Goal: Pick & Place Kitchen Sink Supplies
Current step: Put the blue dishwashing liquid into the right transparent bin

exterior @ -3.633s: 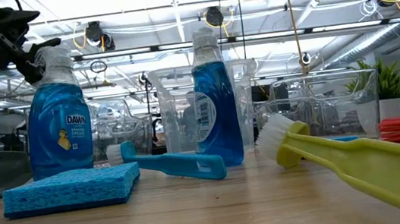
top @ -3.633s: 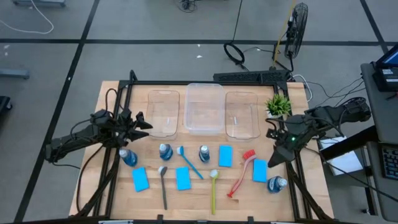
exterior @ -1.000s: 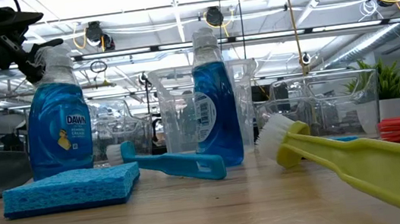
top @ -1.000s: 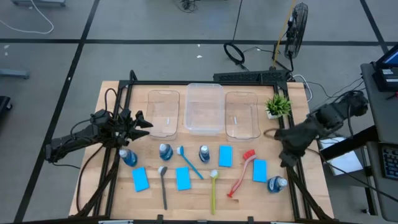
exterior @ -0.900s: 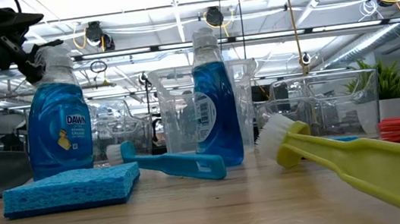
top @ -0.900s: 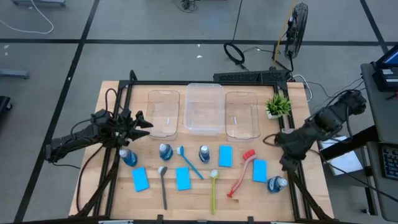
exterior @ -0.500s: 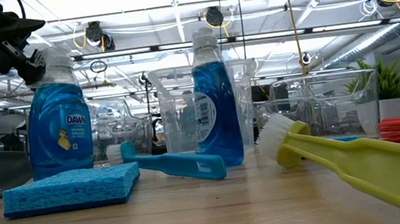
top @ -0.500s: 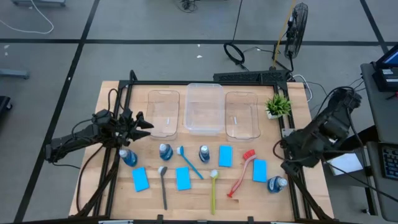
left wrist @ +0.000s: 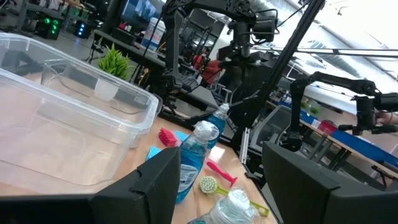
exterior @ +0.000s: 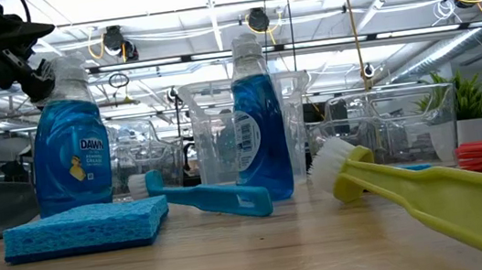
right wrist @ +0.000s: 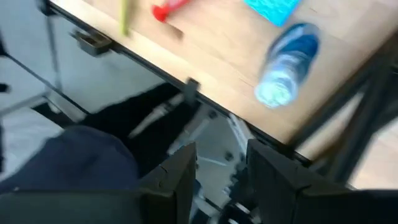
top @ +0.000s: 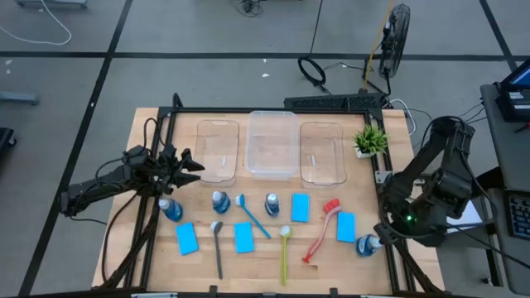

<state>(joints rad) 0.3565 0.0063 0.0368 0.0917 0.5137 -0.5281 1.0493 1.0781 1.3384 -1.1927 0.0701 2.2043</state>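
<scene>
Blue bottles (top: 170, 209) (top: 220, 201) (top: 272, 204) stand on the wooden table among blue sponges (top: 187, 238) (top: 243, 237) (top: 300, 208) (top: 345, 226). A dark spoon-shaped utensil and blue (top: 252, 215), yellow-green (top: 284, 252) and red (top: 323, 228) brushes lie flat beside them. Another bottle (top: 368, 244) (right wrist: 289, 62) sits by the near right corner. My left gripper (top: 189, 164) (left wrist: 217, 186) hangs open beside the left tub, with nothing in it. My right gripper (top: 387, 233) (right wrist: 221, 171) hangs open, tilted down, high over the right edge near that corner bottle.
Three clear tubs (top: 218, 151) (top: 272, 143) (top: 322, 152) stand in a row at the back. A green potted plant (top: 370, 141) stands at the back right. Black frame rails (top: 389, 248) run along the table's sides. A dark seat (right wrist: 68, 162) is below the near edge.
My right arm has swung from beside the plant along the table's right edge toward the near edge. Its wrist has rolled as it went, and it stays high above the table. Nothing on the table has moved.
</scene>
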